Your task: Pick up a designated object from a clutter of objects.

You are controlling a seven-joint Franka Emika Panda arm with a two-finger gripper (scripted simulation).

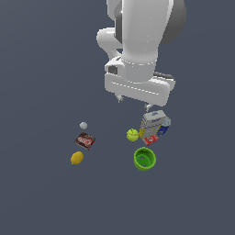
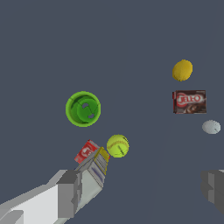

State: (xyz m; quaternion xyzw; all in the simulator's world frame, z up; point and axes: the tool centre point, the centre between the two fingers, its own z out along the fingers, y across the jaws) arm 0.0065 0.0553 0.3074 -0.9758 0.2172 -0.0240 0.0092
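Grey ball: toward the exterior view's left, apart from the main cluster.
Brown packet: just beside the grey ball, lying flat on the floor.
Lemon: near the packet, well apart from the target.
Yellow-green ball: just beside the carton's foot, possibly touching; cannot tell.
Green cup: upright, mouth up, near the carton.
Red packet: flat, tucked against the carton's base.
Carton box: the target, standing upright, at the exterior view's right of the cluster, with something blue behind it.
Gripper: fingers spread wide, nothing between them, hovering above and slightly off the carton.
Step, as judged: approach, not yet grasped.
Next move calls for: centring over the carton, descending so that the fingers straddle it, clear of ball and red packet.
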